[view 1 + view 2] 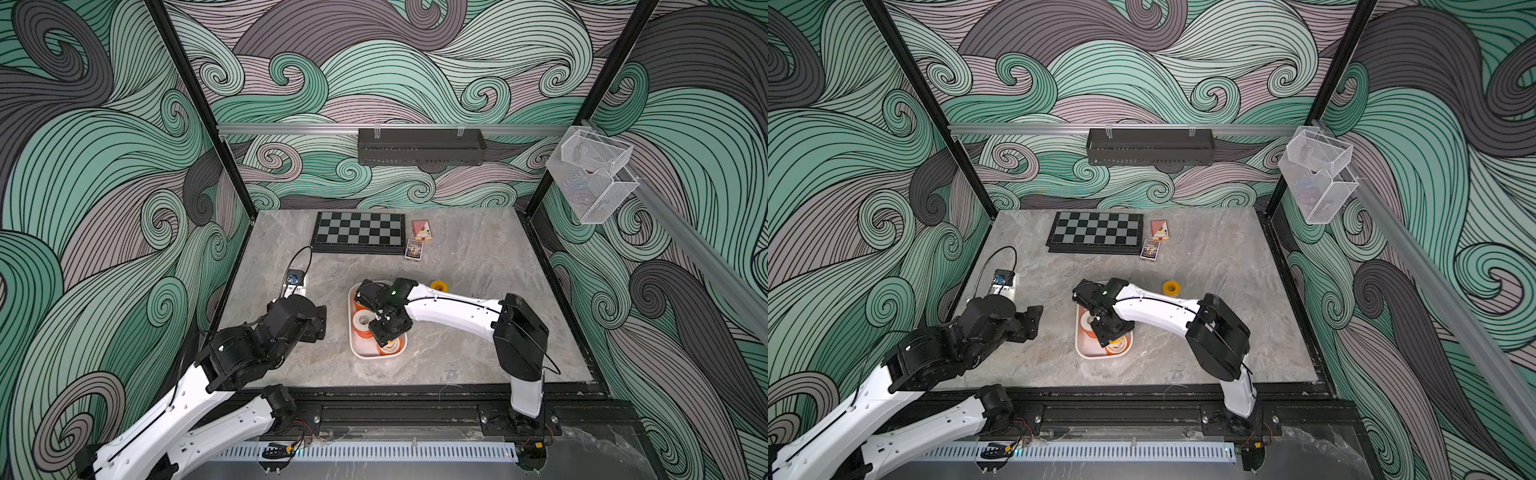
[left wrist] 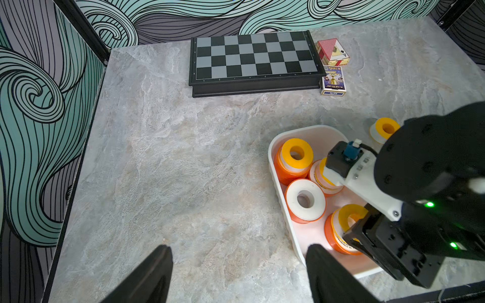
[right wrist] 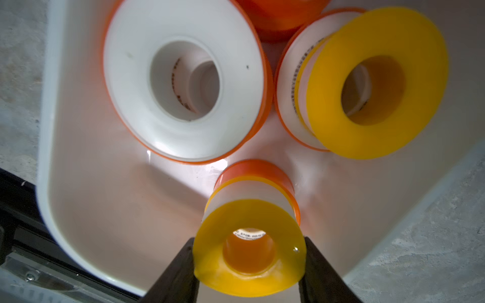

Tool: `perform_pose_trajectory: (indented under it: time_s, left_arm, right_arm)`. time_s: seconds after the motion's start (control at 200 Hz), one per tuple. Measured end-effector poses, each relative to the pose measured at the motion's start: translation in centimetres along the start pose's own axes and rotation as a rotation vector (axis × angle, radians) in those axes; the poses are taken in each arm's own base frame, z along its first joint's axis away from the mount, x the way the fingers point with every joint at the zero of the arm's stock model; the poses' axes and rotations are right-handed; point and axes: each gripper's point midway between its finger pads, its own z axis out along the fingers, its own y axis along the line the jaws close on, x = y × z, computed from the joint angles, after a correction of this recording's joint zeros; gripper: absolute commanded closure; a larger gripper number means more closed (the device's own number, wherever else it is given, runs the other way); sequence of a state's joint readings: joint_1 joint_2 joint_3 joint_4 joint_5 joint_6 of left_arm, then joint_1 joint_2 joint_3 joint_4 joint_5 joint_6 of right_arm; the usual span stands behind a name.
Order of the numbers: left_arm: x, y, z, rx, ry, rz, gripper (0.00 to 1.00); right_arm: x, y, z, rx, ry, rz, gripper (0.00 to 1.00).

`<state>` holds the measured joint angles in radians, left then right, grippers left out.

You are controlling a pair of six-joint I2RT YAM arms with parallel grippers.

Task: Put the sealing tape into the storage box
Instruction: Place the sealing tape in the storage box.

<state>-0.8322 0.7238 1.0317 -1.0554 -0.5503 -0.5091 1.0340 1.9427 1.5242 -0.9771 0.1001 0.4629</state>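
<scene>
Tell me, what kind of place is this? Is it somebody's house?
Probably a robot test booth, not a house. The left arm and right arm stand on a rail at the front of a small table, and black frame posts hold wave-printed walls closely around it.

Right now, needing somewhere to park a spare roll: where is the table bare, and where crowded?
Bare: the stretch between chessboard, left gripper and storage box; also right of the loose yellow roll. Crowded: the storage box, several sealing tape rolls under the right gripper.
</scene>
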Motion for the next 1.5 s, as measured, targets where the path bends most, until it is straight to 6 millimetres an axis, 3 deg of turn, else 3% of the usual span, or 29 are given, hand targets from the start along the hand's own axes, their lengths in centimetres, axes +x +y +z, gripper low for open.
perform_pose_trajectory:
  time_s: [0.805, 0.941, 1.071, 1.161, 1.246, 1.366, 1.501]
  left_arm:
    - [0.1, -0.2, 0.4, -0.007, 0.016, 0.011, 0.16]
    - [0.1, -0.2, 0.4, -0.007, 0.016, 0.011, 0.16]
    - [0.2, -0.3, 0.4, -0.005, 0.019, 0.012, 0.16]
    - [0.3, -0.5, 0.6, -0.001, 0.030, 0.018, 0.16]
    - [0.5, -1.1, 0.8, 0.023, 0.047, 0.029, 0.16]
    - [1.0, -3.0, 1.6, 0.083, 0.098, 0.065, 0.16]
    - [1.7, -6.6, 3.5, 0.156, 0.233, 0.136, 0.17]
  right_arm:
    - [1.2, -0.2, 0.7, 0.039, 0.020, -0.034, 0.31]
    - [0.8, -0.1, -1.1, 0.019, -0.024, -0.032, 0.29]
    - [0.1, -0.7, -4.7, -0.024, -0.117, -0.011, 0.27]
    - [-0.4, -2.6, -7.2, -0.046, -0.186, 0.037, 0.27]
    - [-0.3, -6.0, -8.6, -0.040, -0.229, 0.114, 0.26]
    - [1.2, -12.0, -8.9, -0.011, -0.267, 0.255, 0.24]
    - [4.6, -18.2, -8.3, 0.021, -0.313, 0.439, 0.26]
